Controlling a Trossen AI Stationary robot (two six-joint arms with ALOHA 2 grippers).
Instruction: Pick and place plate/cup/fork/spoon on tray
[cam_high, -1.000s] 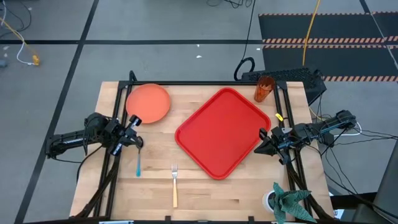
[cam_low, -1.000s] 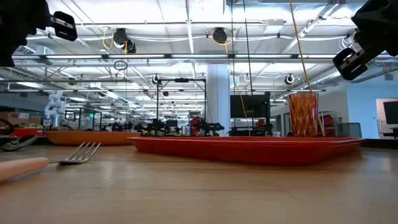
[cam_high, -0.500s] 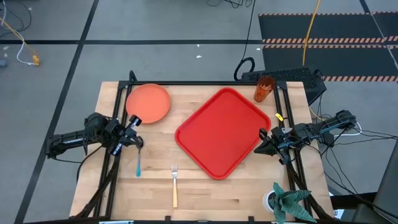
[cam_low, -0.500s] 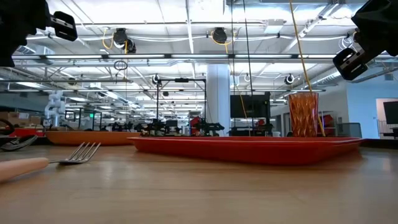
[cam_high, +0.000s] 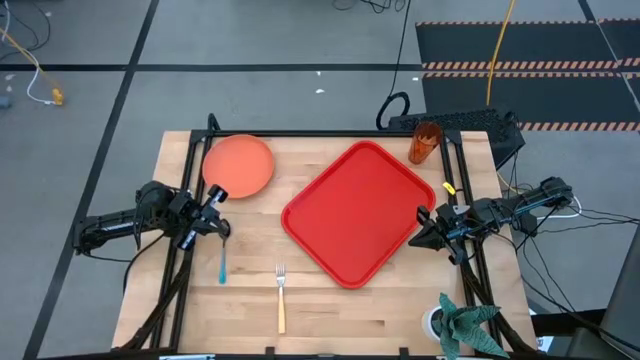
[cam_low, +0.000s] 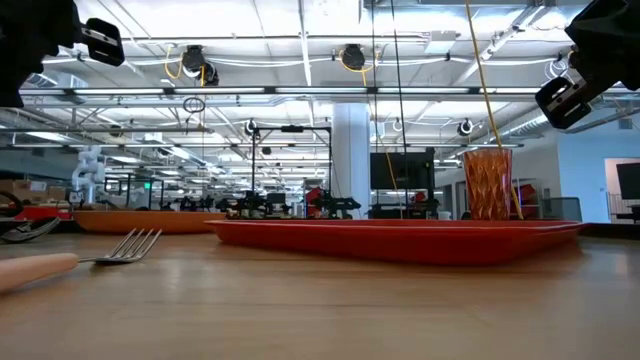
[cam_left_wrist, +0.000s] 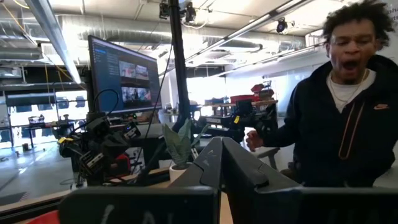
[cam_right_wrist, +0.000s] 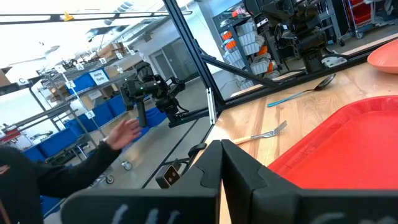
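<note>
Tray (cam_high: 358, 212) central; hands (cam_high: 222, 226) (cam_high: 422, 230) flank edges, shut.

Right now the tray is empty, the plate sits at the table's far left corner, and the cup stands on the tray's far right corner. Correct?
Not quite. The cup stands on the bare table just beyond the tray, not on it; the high view shows this. The tray is empty and the plate sits at the far left corner, as you said.

The tray (cam_high: 358, 212) lies bare just ahead of the right gripper's (cam_high: 419, 228) closed fingers; the cup (cam_high: 424, 143) stands off its corner.
</note>
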